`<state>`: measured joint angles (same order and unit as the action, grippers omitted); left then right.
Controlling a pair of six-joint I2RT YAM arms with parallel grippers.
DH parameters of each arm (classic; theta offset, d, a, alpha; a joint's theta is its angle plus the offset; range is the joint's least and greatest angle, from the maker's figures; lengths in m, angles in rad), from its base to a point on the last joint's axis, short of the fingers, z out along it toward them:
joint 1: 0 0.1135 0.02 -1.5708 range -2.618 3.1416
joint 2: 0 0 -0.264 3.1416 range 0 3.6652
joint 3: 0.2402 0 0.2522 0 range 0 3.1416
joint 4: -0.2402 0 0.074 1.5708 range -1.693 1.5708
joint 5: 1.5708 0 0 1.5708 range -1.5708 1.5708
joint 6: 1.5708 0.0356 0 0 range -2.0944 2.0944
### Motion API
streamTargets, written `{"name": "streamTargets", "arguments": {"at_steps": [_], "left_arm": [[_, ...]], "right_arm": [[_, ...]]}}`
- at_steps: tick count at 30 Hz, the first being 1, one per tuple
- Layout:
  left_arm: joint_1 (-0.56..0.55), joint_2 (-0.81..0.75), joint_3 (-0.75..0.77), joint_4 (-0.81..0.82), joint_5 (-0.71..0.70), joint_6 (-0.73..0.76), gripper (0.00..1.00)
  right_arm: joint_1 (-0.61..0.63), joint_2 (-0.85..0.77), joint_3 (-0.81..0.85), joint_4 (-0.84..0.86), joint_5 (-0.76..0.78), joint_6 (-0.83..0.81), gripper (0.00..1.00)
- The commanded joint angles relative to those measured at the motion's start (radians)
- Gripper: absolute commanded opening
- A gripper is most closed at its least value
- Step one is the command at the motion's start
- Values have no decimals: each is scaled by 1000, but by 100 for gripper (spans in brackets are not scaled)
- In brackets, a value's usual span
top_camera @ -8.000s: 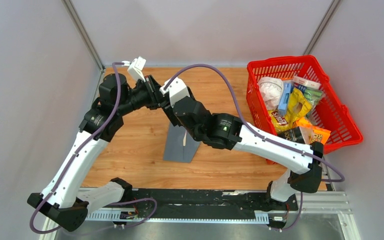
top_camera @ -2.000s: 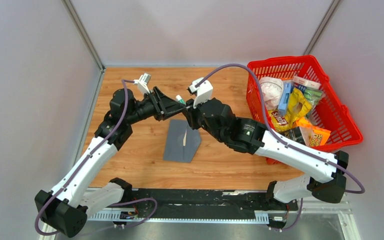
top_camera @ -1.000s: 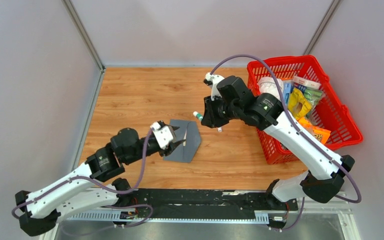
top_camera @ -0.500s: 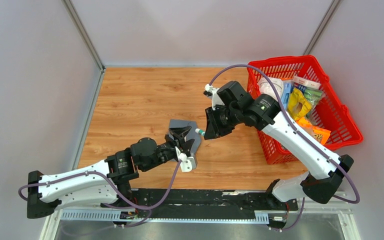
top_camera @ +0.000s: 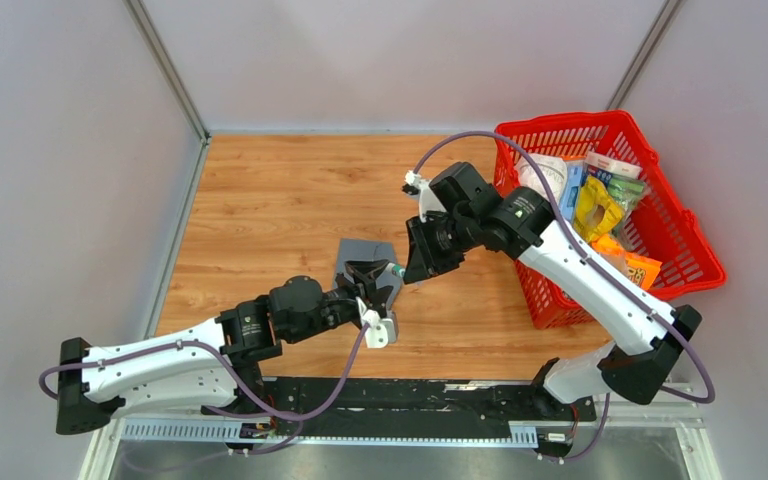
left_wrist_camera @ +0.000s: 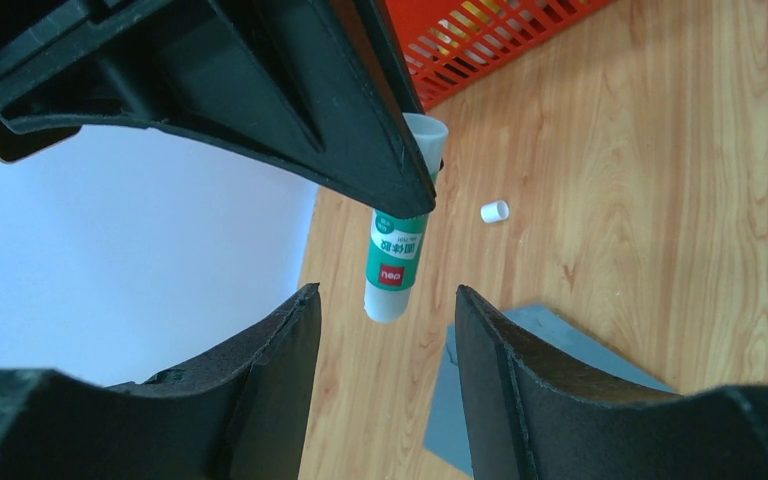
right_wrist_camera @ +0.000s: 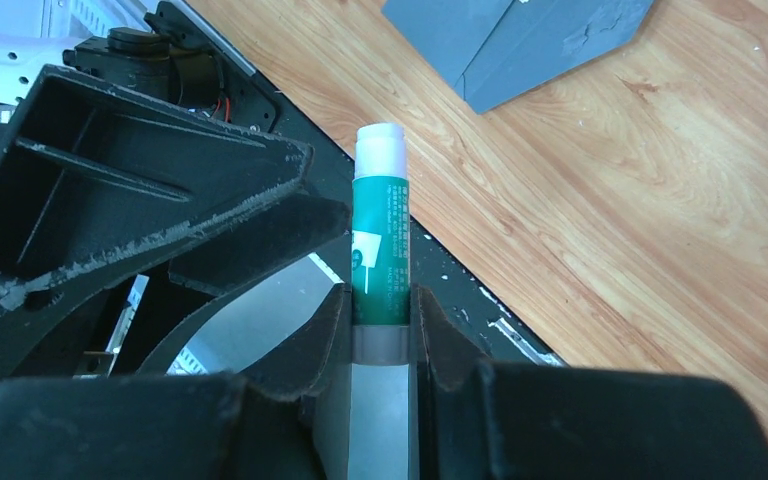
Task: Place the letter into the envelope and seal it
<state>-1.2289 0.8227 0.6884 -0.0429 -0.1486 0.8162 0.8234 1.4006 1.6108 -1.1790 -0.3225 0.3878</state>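
The dark grey envelope [top_camera: 385, 290] lies mid-table, partly under my left gripper; it also shows in the left wrist view [left_wrist_camera: 550, 345] and the right wrist view [right_wrist_camera: 520, 40]. The letter is out of view. My right gripper [top_camera: 415, 262] is shut on a green glue stick [right_wrist_camera: 380, 240], uncapped, its white tip pointing down toward the envelope's right edge. My left gripper [top_camera: 370, 277] is open high above the envelope. The stick's tip [left_wrist_camera: 397, 260] hangs between my left fingertips [left_wrist_camera: 290, 330] without touching them.
A small white cap [left_wrist_camera: 494, 211] lies on the wood beyond the envelope. A red basket [top_camera: 680, 255] full of packaged goods stands at the right. The black rail [right_wrist_camera: 520, 340] runs along the table's near edge.
Both arms left the far side of the table. The left arm swung to the near side and brought its open gripper down over the envelope. The right gripper brought the glue stick down between the left fingers.
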Motion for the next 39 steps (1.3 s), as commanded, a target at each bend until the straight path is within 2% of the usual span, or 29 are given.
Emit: {"name": "streamTargets", "arguments": {"at_steps": [1, 25, 30, 35, 36, 39], "left_arm": [[-3, 12, 2, 14, 38, -43, 59], [52, 32, -39, 98, 92, -115, 53], [54, 35, -41, 103, 90, -118, 46], [55, 38, -41, 95, 90, -132, 34], [55, 39, -38, 97, 89, -137, 28], [55, 42, -26, 84, 86, -155, 17]], "right_arm": [[0, 17, 41, 12, -53, 20, 0], [13, 35, 52, 7, -99, 31, 0], [11, 34, 47, 13, -105, 34, 0], [11, 32, 52, 16, -102, 36, 0], [13, 34, 54, 18, -98, 39, 0], [11, 20, 49, 33, -53, 57, 13]]}}
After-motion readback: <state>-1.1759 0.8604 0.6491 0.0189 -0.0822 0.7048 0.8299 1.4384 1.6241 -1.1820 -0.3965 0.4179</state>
